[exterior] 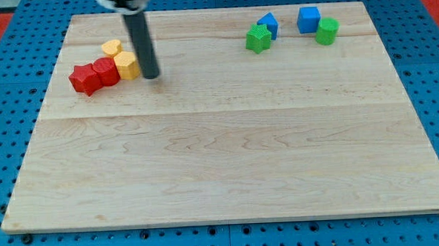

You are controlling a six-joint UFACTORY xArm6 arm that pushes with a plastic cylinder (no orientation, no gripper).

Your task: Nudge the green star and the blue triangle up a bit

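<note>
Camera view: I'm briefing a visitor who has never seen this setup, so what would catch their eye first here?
First the dark rod at the view's upper left, my tip right beside a yellow block in a cluster with a red star, a red block and a small yellow block. Then the upper-right group: green star touching the blue triangle, with a blue cube and green block beside them.

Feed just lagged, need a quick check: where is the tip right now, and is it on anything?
My tip: no jaws, holds nothing; down at the view's left, right beside the yellow block, far from the green star and blue triangle.
</note>
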